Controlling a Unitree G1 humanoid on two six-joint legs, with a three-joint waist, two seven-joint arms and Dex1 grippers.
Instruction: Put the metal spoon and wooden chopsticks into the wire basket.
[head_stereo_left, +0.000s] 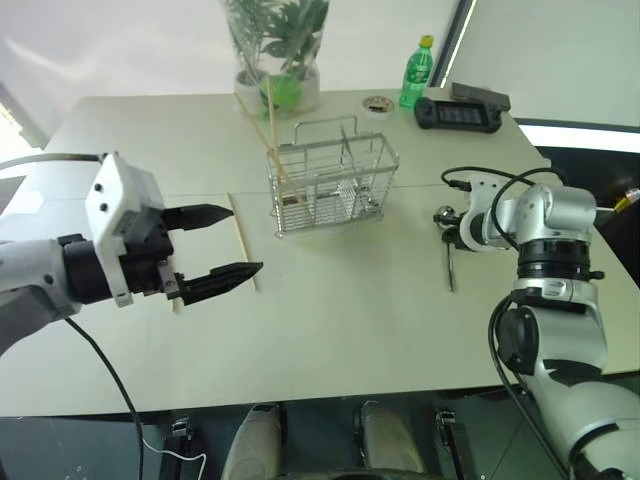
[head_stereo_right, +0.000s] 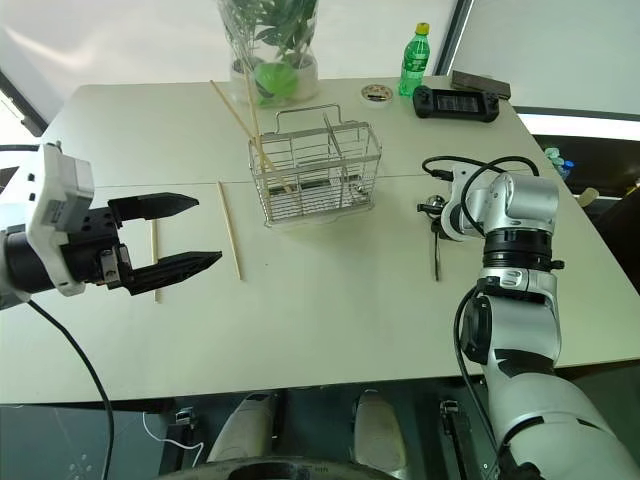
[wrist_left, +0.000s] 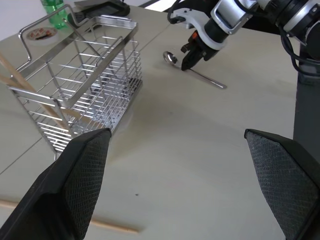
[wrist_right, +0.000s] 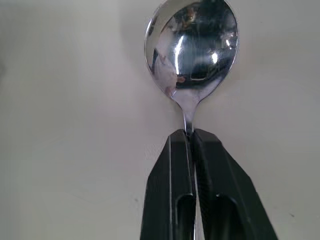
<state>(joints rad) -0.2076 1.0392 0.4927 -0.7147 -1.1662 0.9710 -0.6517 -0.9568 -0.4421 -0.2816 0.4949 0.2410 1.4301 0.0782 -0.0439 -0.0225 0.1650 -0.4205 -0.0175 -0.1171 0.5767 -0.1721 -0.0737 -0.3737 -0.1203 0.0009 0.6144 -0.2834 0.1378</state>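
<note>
The wire basket (head_stereo_left: 333, 185) stands upright at the middle of the table, and two wooden chopsticks (head_stereo_left: 272, 140) lean in its left end. Two more chopsticks lie flat on the table left of it: one (head_stereo_right: 230, 243) just past my left gripper, another (head_stereo_right: 154, 255) partly hidden behind that gripper. My left gripper (head_stereo_left: 225, 245) hovers open above the table, pointing toward the basket, with nothing between its fingers. The metal spoon (wrist_right: 192, 50) lies on the table right of the basket. My right gripper (wrist_right: 191, 137) is shut on its thin neck just below the bowl, with the handle (head_stereo_left: 449, 265) trailing toward me.
A plant in a glass vase (head_stereo_left: 278, 50) stands at the table's far edge behind the basket. A green bottle (head_stereo_left: 416, 72), a small round lid (head_stereo_left: 377, 103) and a black handheld device (head_stereo_left: 458, 112) sit at the far right. The table's right edge runs close beside my right arm.
</note>
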